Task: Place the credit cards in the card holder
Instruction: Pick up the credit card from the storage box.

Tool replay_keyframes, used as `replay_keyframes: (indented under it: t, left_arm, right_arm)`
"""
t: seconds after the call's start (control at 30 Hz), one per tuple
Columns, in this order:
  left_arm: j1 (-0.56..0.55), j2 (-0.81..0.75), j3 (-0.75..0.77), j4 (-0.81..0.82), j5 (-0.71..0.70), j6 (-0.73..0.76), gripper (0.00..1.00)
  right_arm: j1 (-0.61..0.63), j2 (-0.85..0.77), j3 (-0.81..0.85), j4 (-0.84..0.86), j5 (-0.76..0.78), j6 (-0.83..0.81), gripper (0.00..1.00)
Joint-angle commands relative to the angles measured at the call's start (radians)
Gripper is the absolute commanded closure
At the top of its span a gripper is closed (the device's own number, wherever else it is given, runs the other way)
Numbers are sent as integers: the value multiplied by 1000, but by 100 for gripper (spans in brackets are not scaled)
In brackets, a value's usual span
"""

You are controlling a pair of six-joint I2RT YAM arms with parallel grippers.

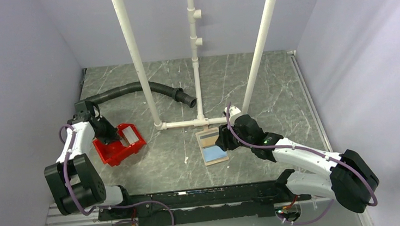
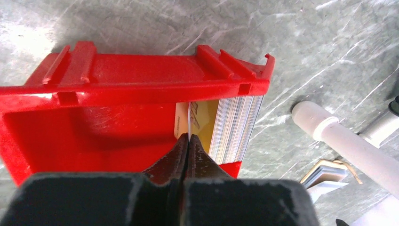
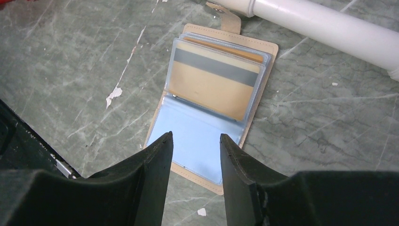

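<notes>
Clamping card point(image 2: 189, 120) edge, left pincer point(image 2: 188, 137), right pincer point(image 3: 196, 141) parted above card holder point(image 3: 214, 80)

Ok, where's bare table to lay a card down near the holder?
Free: the table between red bin and card holder, and the far-right stretch beyond the right gripper. Crowded: behind the holder, where the white pipe frame lies, and inside the bin, where the left gripper sits.
</notes>
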Motion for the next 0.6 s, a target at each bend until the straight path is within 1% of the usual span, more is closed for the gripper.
replay_keyframes:
  t: [0.0,0.1,0.2,0.27,0.3,0.33,0.4,0.47,0.57]
  left_arm:
    - [1,-44,76,-112,-31,24,100]
    - [1,-65,115,-187,-49,21,100]
    - [0,-110,188,-291,-75,7,100]
    - [-1,-158,246,-345,-63,26,100]
    - [-1,-191,266,-352,-28,49,100]
    - [-1,-249,270,-337,33,76,100]
    - [-7,-338,232,-261,219,118,100]
    - [-34,-425,137,-144,429,137,100]
    - [-117,-501,38,-4,602,113,100]
  right_arm:
    - [4,-9,-1,46,-5,-8,56]
    - [4,-6,5,39,-5,-12,56]
    - [4,3,27,18,-12,-15,56]
    - [3,14,50,-24,-15,-20,56]
    - [4,16,61,-41,-17,-21,56]
    - [3,17,72,-55,-24,-15,56]
    - [3,12,86,-70,-59,-2,54]
    - [3,3,107,-80,-133,-3,49]
    - [2,-6,137,-66,-252,30,41]
